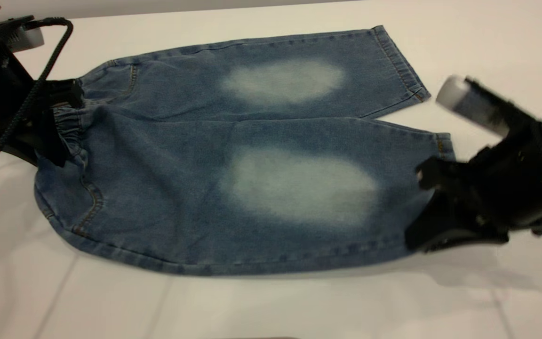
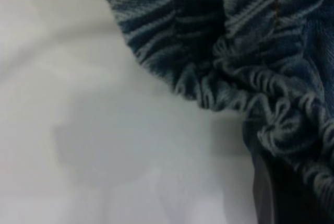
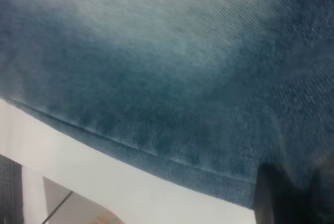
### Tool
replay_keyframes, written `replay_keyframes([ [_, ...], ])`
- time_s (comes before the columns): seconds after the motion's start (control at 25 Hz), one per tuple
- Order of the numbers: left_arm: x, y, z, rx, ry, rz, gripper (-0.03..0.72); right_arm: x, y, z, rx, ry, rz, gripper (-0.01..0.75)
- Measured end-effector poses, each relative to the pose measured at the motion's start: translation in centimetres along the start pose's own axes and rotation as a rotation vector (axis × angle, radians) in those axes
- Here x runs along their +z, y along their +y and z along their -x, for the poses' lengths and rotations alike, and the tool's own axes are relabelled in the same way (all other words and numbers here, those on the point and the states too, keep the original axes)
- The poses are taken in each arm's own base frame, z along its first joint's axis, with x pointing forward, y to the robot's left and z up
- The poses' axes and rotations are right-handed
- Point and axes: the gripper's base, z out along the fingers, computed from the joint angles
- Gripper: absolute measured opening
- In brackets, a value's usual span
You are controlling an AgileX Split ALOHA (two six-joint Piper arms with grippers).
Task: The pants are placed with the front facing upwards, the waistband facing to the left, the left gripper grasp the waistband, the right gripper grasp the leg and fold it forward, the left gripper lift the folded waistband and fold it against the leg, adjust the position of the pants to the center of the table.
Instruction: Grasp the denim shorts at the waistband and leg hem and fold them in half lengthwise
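Small blue denim pants (image 1: pixel 233 160) with pale knee patches lie flat, unfolded, on white table (image 1: pixel 271 306), ruched elastic waistband (image 1: pixel 68 127) at left. You see left gripper (image 1: pixel 59 117) clamped on waistband; right gripper (image 1: pixel 428 207) at near leg hem, jaws closed. Both folds and centring remain.

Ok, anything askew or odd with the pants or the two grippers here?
Nothing damaged. The pants lie flat on the table, but the waistband is bunched where the left gripper meets it. The right gripper sits at the near leg's hem.

Blue denim pants (image 1: pixel 195 188) lie flat, waistband (image 1: pixel 68 127) left.
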Motion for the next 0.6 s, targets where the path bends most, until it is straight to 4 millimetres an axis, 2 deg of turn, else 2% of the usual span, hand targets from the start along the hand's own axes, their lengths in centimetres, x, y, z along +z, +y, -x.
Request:
replay_keyframes([
  [0.08,0.0,-0.6,-0.1,0.016,0.001,-0.004,0.091,-1.1,-0.5,0.7,-0.006,-0.029,-0.001,0.029],
  [0.24,0.1,-2.0,-0.3,0.054,-0.022,-0.019,0.091,-3.2,-2.9,1.8,0.076,-0.091,-0.018,0.029],
  [0.4,0.2,-3.4,-0.7,0.055,-0.025,-0.044,0.091,-4.5,-4.7,2.2,0.109,-0.109,-0.01,0.029],
  [0.52,0.4,-4.3,-1.2,0.069,0.003,-0.053,0.091,-5.2,-5.1,2.3,0.127,-0.118,0.014,0.029],
  [0.6,0.2,-4.6,-1.5,0.056,0.031,-0.063,0.091,-5.4,-4.6,2.3,0.142,-0.111,0.071,0.029],
])
